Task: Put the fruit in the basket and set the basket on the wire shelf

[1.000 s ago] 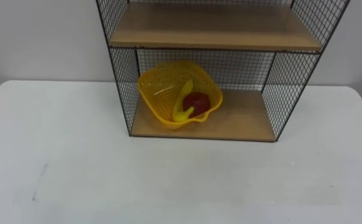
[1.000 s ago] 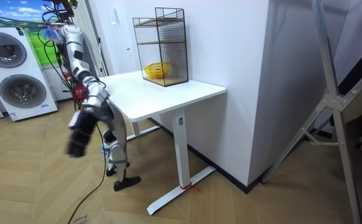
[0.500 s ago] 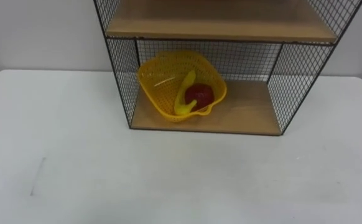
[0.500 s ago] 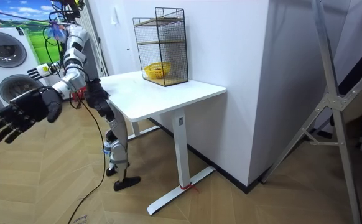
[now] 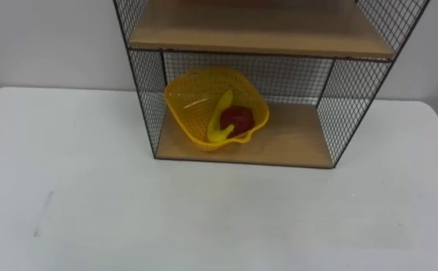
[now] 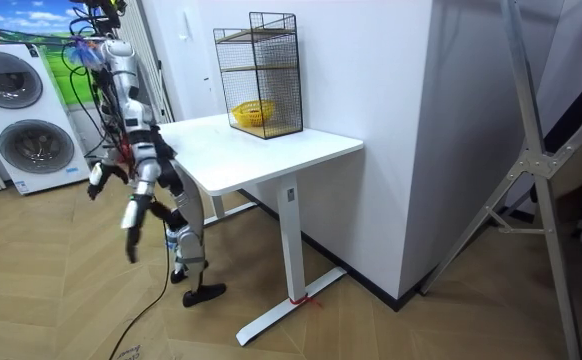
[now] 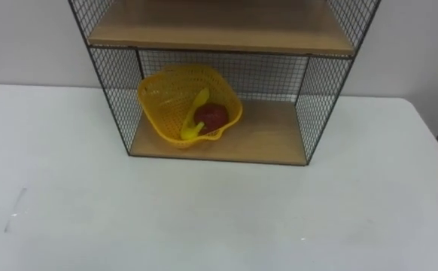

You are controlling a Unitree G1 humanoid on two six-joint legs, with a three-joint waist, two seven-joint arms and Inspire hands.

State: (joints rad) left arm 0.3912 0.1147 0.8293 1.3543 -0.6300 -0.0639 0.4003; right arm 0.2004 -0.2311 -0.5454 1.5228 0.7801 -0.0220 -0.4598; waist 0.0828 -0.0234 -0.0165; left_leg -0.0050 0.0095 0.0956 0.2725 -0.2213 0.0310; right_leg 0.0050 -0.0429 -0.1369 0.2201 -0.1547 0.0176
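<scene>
Right hand and left hand hang low beside the desk, too blurred to tell how the fingers are set. Well ahead, neither hand nearer, the yellow basket sits tilted on the wire shelf's bottom board, holding a banana and a red fruit. Looks finished!

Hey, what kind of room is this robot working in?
Probably a home-style laundry or utility room, perhaps a test set-up: two front-loading washers by the wall, a white table carrying a wire shelf, and a wood floor.
</scene>
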